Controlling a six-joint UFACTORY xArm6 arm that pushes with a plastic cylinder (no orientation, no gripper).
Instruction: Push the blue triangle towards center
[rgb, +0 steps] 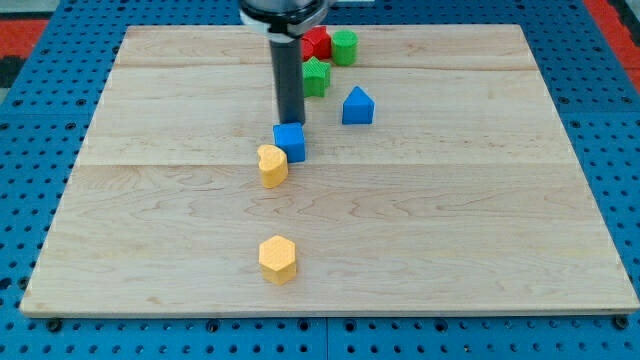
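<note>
My tip (290, 122) by blue cube (290, 141), one blue triangle (357, 106), two yellows (272, 165) (277, 259)

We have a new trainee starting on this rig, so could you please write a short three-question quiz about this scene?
1. True or false: my tip rests just above the blue cube, toward the view's top.
2. Which block touches the blue cube? A) yellow heart B) yellow hexagon C) red block
3. Fill in: the blue triangle lies to the view's ____ of my tip.

Key: 1 true; 2 A; 3 right.
</note>
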